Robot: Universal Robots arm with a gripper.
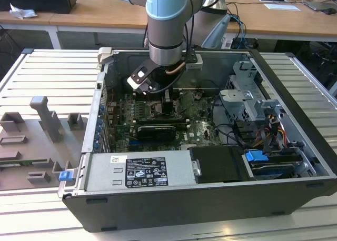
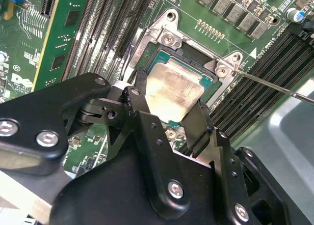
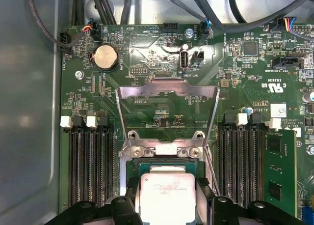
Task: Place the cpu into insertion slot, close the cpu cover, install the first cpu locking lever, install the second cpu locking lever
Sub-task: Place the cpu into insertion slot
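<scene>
The black pincer (image 2: 169, 93) was closed on the cpu (image 2: 174, 87), with one of its fingers (image 2: 140, 82) pressed against each of two opposite edges of the silvery square chip. In both wrist views the cpu (image 3: 167, 200) lay level directly over the insertion slot (image 2: 192, 64), whose dark frame showed as a narrow border around the chip. Whether the chip was fully seated could not be told.

The cpu cover (image 3: 147, 91), a thin silvery frame with a large square window, stood swung open on its hinge just beyond the slot, with green board visible through the window. A thin metal locking lever (image 2: 274, 86) stuck out from a corner bracket of the slot, across the neighbouring memory slots (image 3: 91, 161). These long black slots ran in rows on both sides of the socket. A round coin battery (image 3: 105, 56) sat on the board beyond the cover.

In the exterior view, the grey and light-blue arm (image 1: 166, 25) hung from the upper middle of the frame into an open computer case (image 1: 210, 204), which filled the centre and the exterior view's right. The green motherboard (image 1: 197, 128) lay on the case floor. A silver power supply box (image 1: 142, 170) with a label sat at lower centre, and a drive cage (image 1: 253, 101) with coloured cables stood toward the exterior view's right. The case rested on a pale slatted metal table (image 1: 47, 67), with grey plastic fixtures (image 1: 45, 120) at the exterior view's left. Wooden desks (image 1: 105, 12) crossed the top of the frame.
</scene>
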